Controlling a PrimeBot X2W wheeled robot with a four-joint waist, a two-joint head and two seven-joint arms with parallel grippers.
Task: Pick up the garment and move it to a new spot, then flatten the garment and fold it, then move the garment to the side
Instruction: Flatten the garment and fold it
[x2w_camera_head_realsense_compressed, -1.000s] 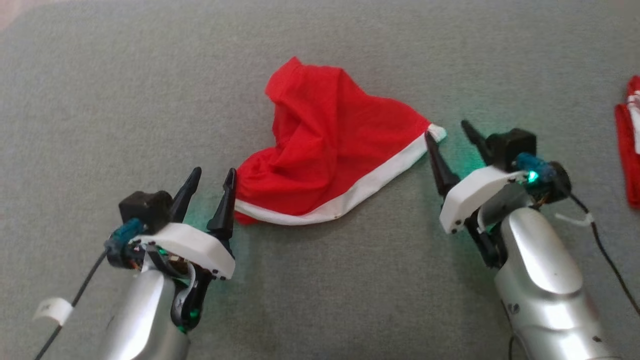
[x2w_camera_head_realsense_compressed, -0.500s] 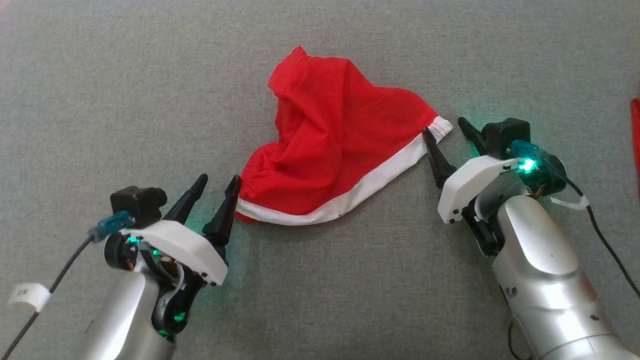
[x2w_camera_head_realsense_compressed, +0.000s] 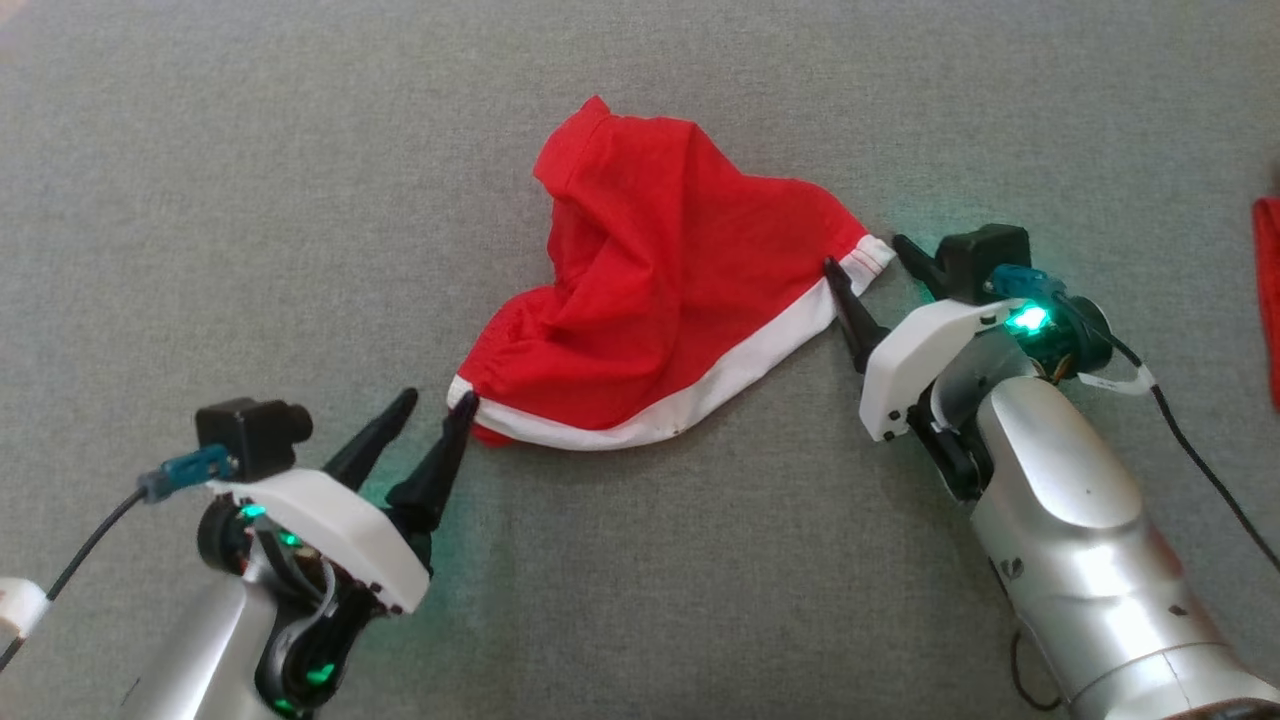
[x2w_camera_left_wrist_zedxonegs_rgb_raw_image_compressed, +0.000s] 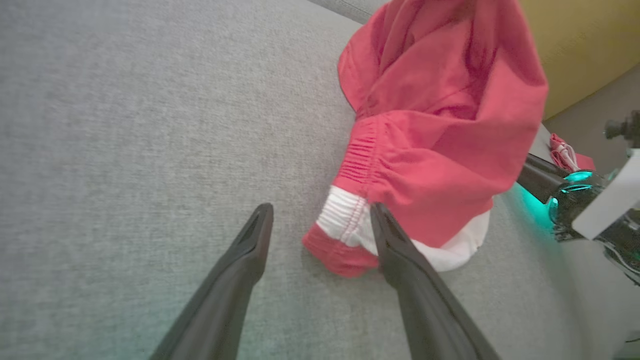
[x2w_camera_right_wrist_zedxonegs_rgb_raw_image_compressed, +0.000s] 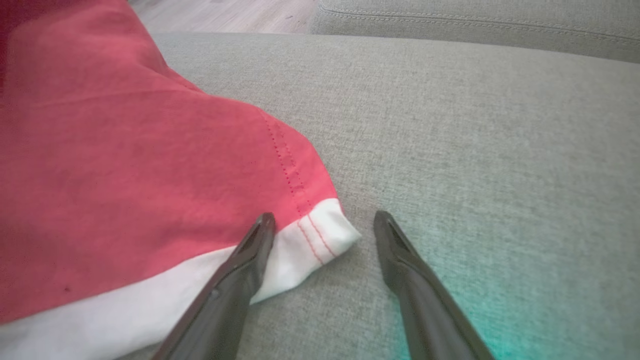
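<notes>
right gripper (x2w_camera_head_realsense_compressed: 865, 255) has nudged left, open jaws straddling the far-right corner of the red shorts (x2w_camera_head_realsense_compressed: 650, 300). left gripper (x2w_camera_head_realsense_compressed: 438, 400), also open, touches their near-left end.

Right wrist view's left edge crops the garment (x2w_camera_right_wrist_zedxonegs_rgb_raw_image_compressed: 125, 165); head view's right edge crops a red cloth (x2w_camera_head_realsense_compressed: 1268, 300).

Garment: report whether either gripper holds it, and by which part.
Nothing is held. The garment lies loose; the open left gripper sits at its gathered waistband corner, and the open right gripper straddles its white hem corner without closing.
</notes>
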